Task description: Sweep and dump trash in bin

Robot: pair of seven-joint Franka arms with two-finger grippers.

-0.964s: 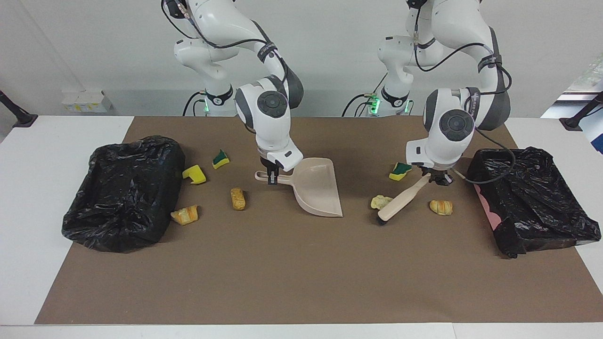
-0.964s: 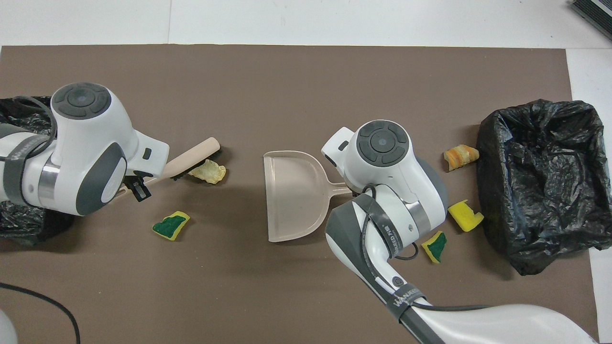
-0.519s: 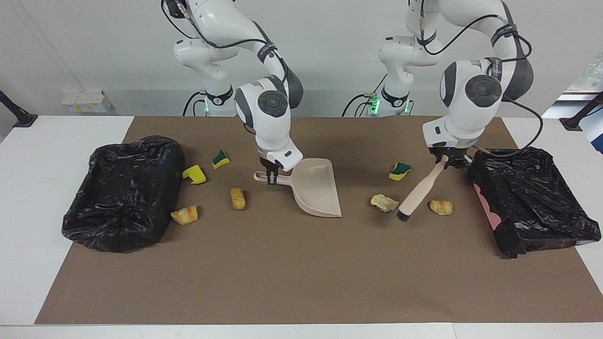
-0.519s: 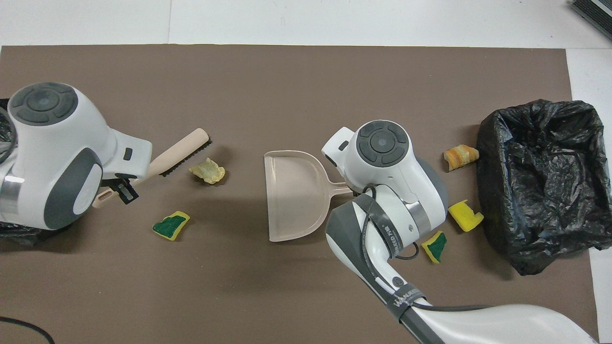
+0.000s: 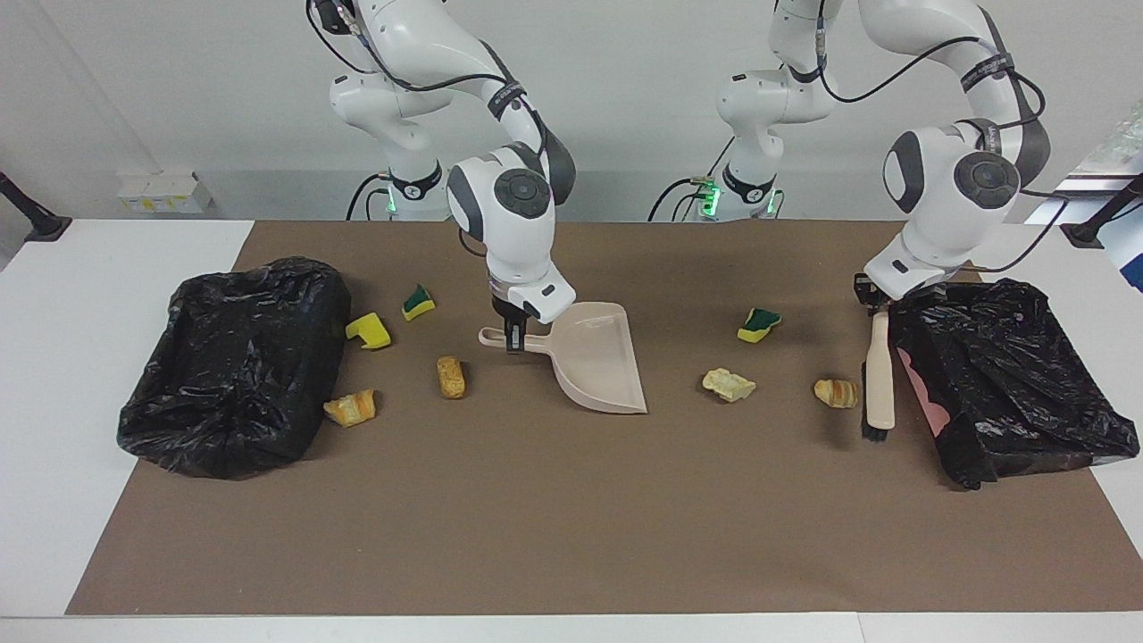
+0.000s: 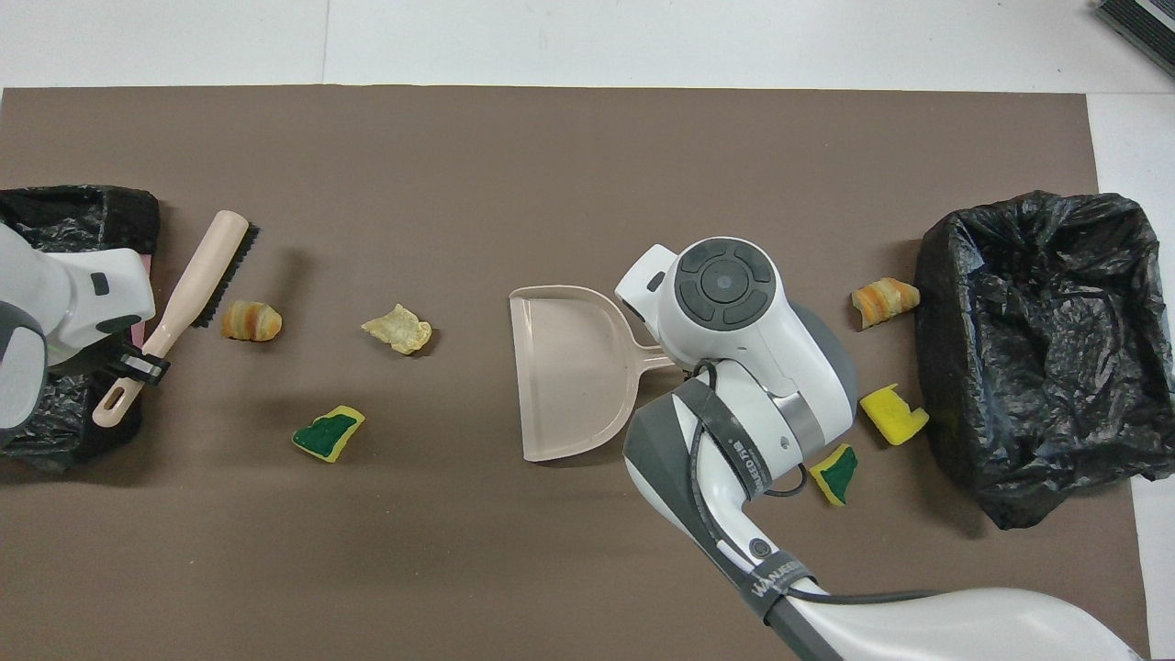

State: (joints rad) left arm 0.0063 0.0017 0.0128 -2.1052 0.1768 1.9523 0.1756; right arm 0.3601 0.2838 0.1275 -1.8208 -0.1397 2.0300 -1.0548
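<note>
My right gripper (image 5: 513,338) is shut on the handle of the beige dustpan (image 5: 600,357), which rests on the mat mid-table and also shows in the overhead view (image 6: 569,372). My left gripper (image 5: 875,299) is shut on the handle of the beige brush (image 5: 880,375), which hangs bristles down between a croissant scrap (image 5: 836,393) and the bin. A pale chunk (image 5: 728,385) and a green-yellow sponge piece (image 5: 759,324) lie between brush and dustpan. Toward the right arm's end lie two sponge pieces (image 5: 418,302) (image 5: 368,330), a bread chunk (image 5: 451,377) and a croissant scrap (image 5: 350,407).
A black-bagged bin (image 5: 237,362) stands at the right arm's end of the brown mat. Another black-bagged bin (image 5: 1009,384) stands at the left arm's end, right beside the brush. The mat's edge farthest from the robots (image 6: 587,88) meets white table.
My left gripper has lifted and carried the brush from beside the pale chunk over the croissant scrap to the bin at the left arm's end. The dustpan has barely shifted.
</note>
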